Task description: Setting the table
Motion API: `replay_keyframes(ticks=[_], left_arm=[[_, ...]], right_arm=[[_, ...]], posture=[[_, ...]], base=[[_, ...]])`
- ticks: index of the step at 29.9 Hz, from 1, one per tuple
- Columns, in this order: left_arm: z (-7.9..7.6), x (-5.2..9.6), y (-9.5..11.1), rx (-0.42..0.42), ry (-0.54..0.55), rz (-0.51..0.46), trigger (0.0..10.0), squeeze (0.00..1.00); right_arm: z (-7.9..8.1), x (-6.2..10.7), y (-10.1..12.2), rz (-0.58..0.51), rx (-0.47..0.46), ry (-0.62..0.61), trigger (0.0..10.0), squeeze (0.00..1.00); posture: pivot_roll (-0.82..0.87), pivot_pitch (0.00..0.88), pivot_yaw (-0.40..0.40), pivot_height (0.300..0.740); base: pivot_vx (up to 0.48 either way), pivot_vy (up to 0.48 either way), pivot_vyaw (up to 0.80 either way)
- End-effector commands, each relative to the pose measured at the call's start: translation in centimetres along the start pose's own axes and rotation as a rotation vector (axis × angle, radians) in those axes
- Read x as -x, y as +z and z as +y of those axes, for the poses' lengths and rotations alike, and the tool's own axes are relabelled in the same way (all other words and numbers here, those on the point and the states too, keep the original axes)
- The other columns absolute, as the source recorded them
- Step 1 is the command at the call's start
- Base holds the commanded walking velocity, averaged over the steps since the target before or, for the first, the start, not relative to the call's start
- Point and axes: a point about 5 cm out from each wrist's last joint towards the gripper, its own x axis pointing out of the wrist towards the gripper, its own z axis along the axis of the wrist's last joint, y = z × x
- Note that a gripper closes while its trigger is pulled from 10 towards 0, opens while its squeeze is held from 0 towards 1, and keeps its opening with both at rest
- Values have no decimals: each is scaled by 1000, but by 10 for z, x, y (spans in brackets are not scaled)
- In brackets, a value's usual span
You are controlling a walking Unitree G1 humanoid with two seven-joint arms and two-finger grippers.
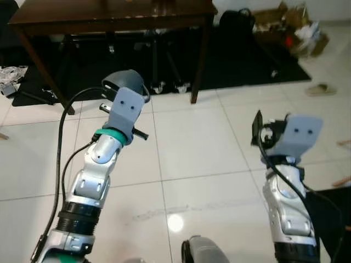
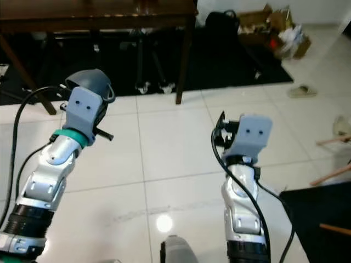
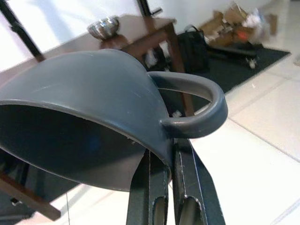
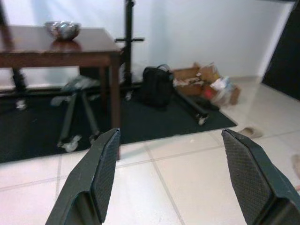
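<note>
A dark grey cup with a loop handle is held up in front of me, and my left gripper is shut on its rim beside the handle. From the head views the cup pokes out above the left wrist, against the black rug. My right gripper is open, its fingers wide apart with nothing between them. It hovers at about the same height to the right. A dark wooden table stands ahead, with a silver bowl on its top.
A black rug lies under and beside the table, with tripod legs on it. A black bag and cardboard boxes sit at the back right. A slipper lies on the tiles at right.
</note>
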Motion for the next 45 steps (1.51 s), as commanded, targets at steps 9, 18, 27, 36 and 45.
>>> replay_keyframes(ticks=[9, 18, 27, 36, 45], left_arm=[[5, 1, -5, -10, 15, 12, 10000, 0], [4, 1, -4, -11, 9, 7, 10000, 0], [6, 1, -3, -20, 11, 0, 10000, 0], [6, 1, -3, -23, 8, -5, 10000, 0], [4, -1, -1, -46, -30, -15, 10000, 0]], right_arm=[[1, 1, -2, 14, -14, -6, 10000, 0], [-3, -2, -2, 18, 6, -41, 10000, 0], [7, -4, 7, -29, -31, 3, 10000, 0], [12, -9, 23, -103, -83, 28, 10000, 0], [10, -9, 20, -92, -76, 4, 10000, 0]], posture=[[-35, 20, 68, 740], [-32, 23, 69, 740], [-24, 20, 73, 740], [-22, 19, 71, 740], [-18, 18, 69, 740]], base=[[480, 0, -386], [480, 0, -227], [480, 0, 0], [480, 0, 0], [480, 0, 0]])
